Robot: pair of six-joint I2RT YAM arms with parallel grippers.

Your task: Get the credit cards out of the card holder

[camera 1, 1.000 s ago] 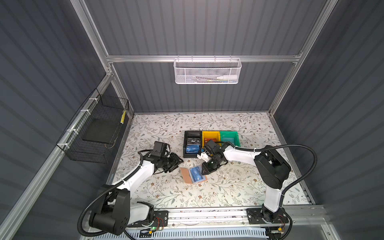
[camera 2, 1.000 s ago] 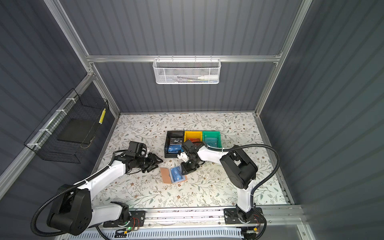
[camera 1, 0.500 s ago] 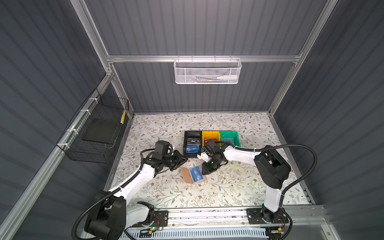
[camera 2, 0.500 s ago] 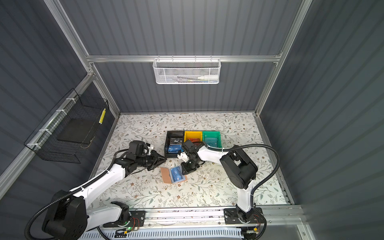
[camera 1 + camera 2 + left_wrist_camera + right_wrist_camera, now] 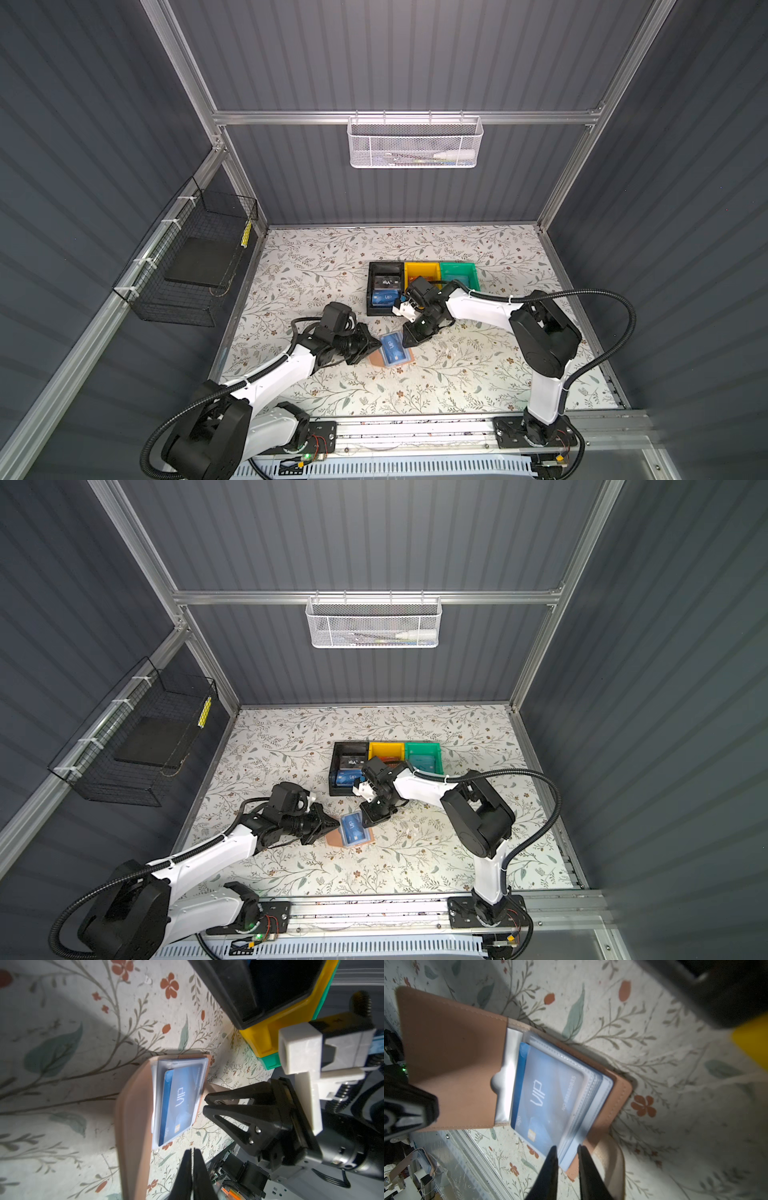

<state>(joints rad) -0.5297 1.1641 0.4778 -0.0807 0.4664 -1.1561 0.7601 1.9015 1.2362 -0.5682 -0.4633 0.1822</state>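
Grey ribbed walls [image 5: 415, 62], floral-print desk [image 5: 478, 374] | tan leathery card holder [image 5: 446, 1053] open, glossy blue card [image 5: 550, 1095] sleeved | left pincer [image 5: 192, 1153] closed | right pincer [image 5: 566, 1148] slightly parted

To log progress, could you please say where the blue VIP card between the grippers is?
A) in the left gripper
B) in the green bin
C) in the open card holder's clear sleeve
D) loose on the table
C: the blue VIP card lies under a clear sleeve of the card holder.
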